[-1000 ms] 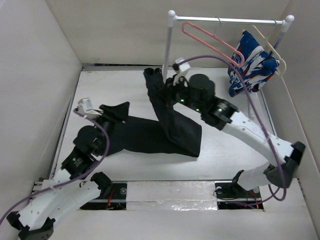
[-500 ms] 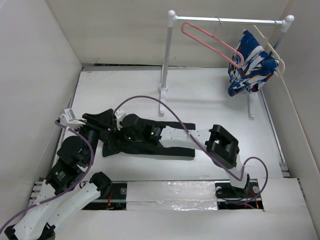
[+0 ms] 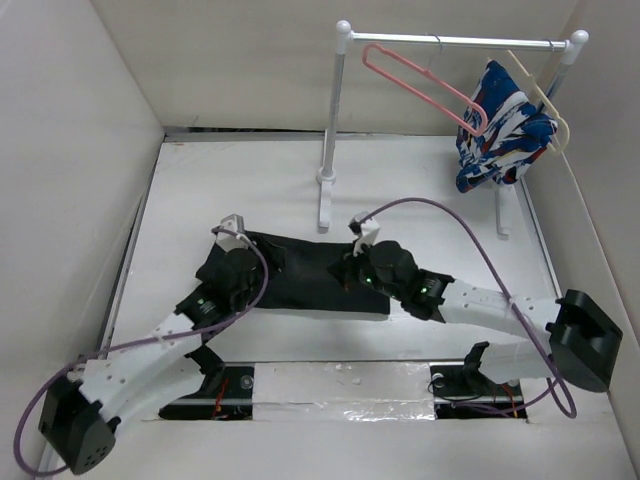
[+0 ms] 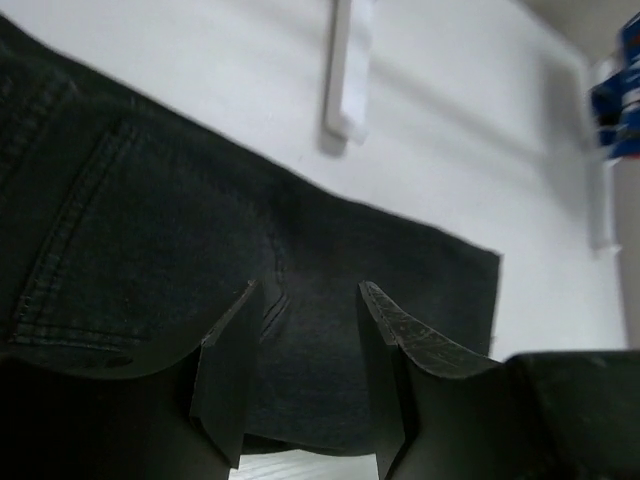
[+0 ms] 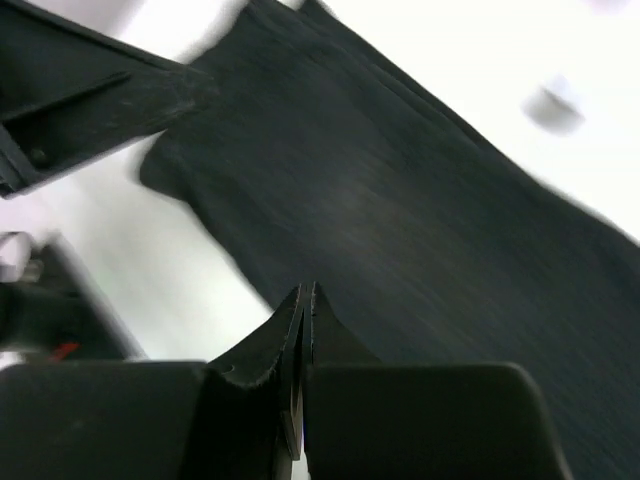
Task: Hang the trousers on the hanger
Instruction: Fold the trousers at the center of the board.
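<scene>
The black trousers lie folded flat in a long rectangle on the white table. They fill the left wrist view and the right wrist view. My left gripper hovers open over their left part, fingers apart above the fabric, holding nothing. My right gripper is shut just above their middle, with nothing visible between its fingers. The pink hanger hangs bare on the rack rail at the back right, far from both grippers.
A white clothes rack stands at the back, its foot just beyond the trousers. A cream hanger carries a blue, white and red garment at the rail's right end. Walls enclose the table's left, back and right.
The right gripper carried a raised trouser leg leftward, laid it down and drew back to the middle. The trousers now lie folded flat. The left gripper moved right, over them.
</scene>
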